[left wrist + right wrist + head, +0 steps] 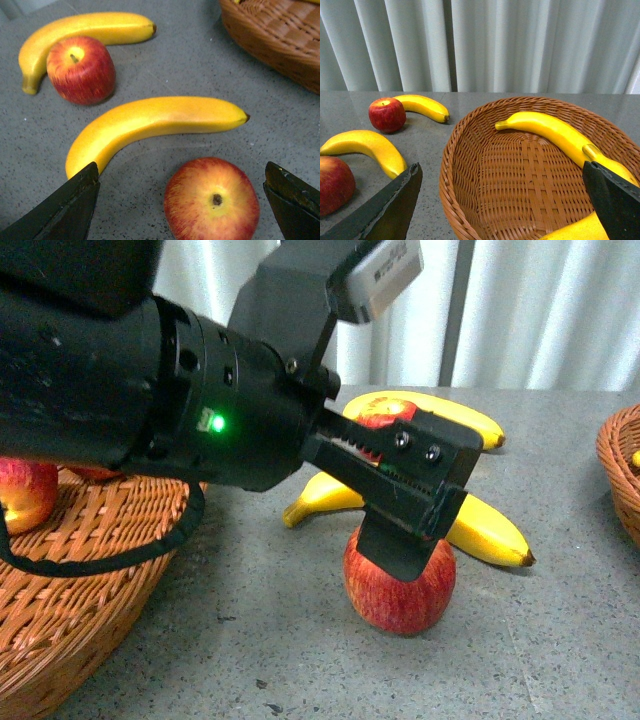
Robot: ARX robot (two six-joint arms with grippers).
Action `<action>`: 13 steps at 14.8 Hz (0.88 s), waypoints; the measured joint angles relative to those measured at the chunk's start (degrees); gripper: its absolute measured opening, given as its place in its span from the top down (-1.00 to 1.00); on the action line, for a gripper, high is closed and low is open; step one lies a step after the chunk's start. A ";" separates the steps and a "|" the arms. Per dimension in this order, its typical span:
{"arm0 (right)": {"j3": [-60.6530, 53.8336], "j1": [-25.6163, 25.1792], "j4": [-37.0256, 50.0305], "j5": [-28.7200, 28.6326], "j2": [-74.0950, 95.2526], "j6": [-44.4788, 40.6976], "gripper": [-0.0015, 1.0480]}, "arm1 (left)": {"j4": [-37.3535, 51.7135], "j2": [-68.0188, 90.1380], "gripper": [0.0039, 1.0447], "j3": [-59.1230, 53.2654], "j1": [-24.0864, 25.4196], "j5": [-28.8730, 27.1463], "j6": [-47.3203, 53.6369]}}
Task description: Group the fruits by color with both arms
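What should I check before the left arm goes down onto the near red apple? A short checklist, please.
1. Left gripper open: ok.
2. Round red-and-yellow apple between its fingers: ok, somewhat off centre.
3. One finger clear of the long yellow banana: cannot tell, they overlap in the left wrist view.
4. Woven brown left basket, holding a red apple, has room: ok.
5. Right gripper open over the other basket with bananas, away from the apple: ok.
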 joint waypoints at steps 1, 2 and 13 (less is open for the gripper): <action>0.00 0.00 0.00 0.00 0.00 -0.02 -0.87 | 0.15 1.92 -0.88 0.13 -0.70 0.17 0.11; 0.00 0.00 0.00 0.00 0.00 0.00 -0.87 | 0.46 4.46 -0.88 1.53 -2.93 0.20 0.28; 0.00 0.00 0.00 0.00 0.00 0.00 -0.87 | -1.51 11.63 -0.88 2.99 -4.28 -1.75 5.40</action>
